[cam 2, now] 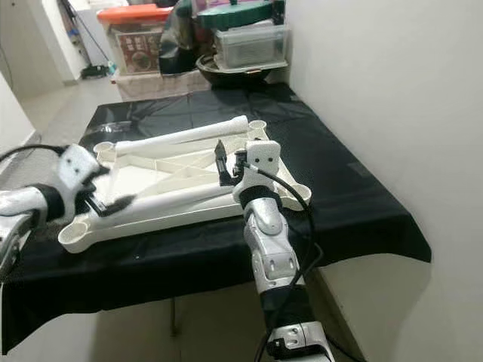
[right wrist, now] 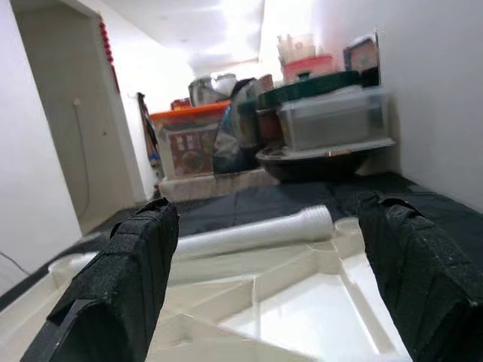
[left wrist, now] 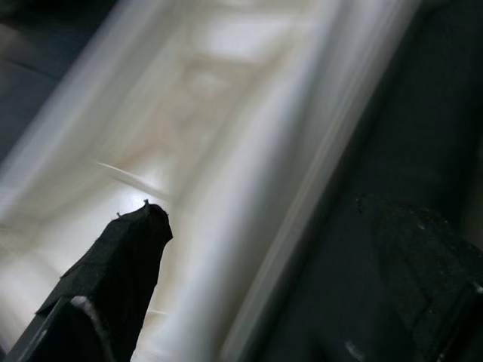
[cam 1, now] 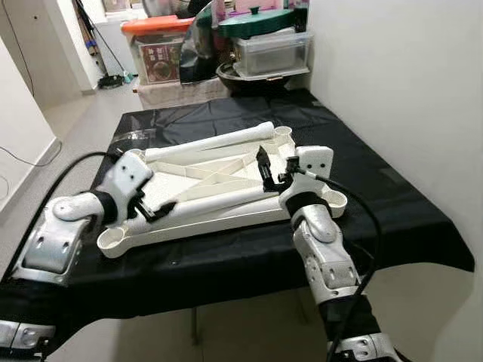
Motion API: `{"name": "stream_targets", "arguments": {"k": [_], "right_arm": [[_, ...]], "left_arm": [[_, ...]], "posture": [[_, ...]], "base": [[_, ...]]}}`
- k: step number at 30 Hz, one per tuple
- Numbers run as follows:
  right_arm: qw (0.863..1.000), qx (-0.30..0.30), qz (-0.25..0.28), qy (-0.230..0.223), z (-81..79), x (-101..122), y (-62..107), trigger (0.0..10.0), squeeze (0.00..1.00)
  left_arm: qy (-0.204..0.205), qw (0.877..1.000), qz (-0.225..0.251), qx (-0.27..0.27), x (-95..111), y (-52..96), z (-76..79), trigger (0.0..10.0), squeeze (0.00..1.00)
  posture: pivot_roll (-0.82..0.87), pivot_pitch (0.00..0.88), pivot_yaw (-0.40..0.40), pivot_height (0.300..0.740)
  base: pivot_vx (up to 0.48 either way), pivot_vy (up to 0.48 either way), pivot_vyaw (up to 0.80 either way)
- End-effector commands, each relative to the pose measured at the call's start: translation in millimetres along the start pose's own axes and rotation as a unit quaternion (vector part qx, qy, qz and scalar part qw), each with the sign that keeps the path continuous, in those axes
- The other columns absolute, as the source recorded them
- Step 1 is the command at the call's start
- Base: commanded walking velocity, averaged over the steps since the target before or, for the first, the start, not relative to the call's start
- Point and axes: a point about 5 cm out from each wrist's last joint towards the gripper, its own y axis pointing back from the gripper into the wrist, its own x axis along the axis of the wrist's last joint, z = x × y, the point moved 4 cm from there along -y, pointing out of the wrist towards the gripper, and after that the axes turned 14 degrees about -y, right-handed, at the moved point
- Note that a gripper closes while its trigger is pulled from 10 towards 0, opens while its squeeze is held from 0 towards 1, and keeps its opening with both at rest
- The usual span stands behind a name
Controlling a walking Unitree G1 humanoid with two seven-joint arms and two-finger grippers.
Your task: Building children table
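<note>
Tabletop lies upturned beneath both hands, left, right

both silver arms reach forward, bent at the elbow. left tool low at near left, fingers spread, pointing right. right tool raised at centre right, fingers spread, pointing far.

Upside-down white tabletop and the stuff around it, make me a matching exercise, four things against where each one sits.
1. far table leg
2. near table leg
3. left gripper
4. right gripper

A. open above the white tabletop's right part
B. at the near leg's left end
C. along the tabletop's far edge
D. across the tabletop's near part

Pairs: 1-C, 2-D, 3-B, 4-A
</note>
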Motion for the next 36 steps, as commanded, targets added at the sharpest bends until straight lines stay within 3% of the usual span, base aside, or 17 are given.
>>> {"name": "stream_targets", "arguments": {"k": [1,6,9,21,28,36], "right_arm": [[1.000,-0.002,-0.015,-0.008,-1.6,-5,3.3,10.0,0.00],[1.000,-0.003,-0.024,-0.011,-1.6,-7,8.4,10.0,0.00],[0.999,-0.005,-0.033,-0.013,-1.3,-8,13.6,10.0,0.00],[0.999,-0.018,-0.042,-0.013,1.6,-1,24.5,10.0,0.00],[0.999,-0.025,-0.045,-0.007,7.8,9,30.8,10.0,0.00],[0.999,-0.030,-0.044,-0.007,8.7,18,30.3,10.0,0.00]], "left_arm": [[-0.003,0.999,-0.033,-0.030,-13,8.0,-6.9,10.0,0.00],[-0.013,0.996,-0.067,-0.059,-23,16.4,-22.5,10.0,0.00],[-0.035,0.993,-0.094,-0.061,-24,22.8,-43.3,10.0,0.00],[-0.051,0.987,-0.128,-0.086,-35,27.4,-52.1,10.0,0.00],[-0.069,0.987,-0.135,-0.058,-45,17.5,-51.8,10.0,0.00],[-0.058,0.988,-0.133,-0.059,-50,13.1,-48.3,10.0,0.00]], "posture": [[-0.01,0.023,0.077,0.740],[0.00,0.069,0.087,0.740],[0.01,0.098,0.097,0.740],[0.00,0.174,0.117,0.740],[-0.02,0.235,0.107,0.740],[-0.03,0.251,0.106,0.740]], "base": [[0.000,0.000,0.00],[0.000,0.000,0.00],[0.000,0.000,0.00],[0.000,0.000,0.00],[0.000,0.000,0.00],[0.000,0.000,0.00]]}}
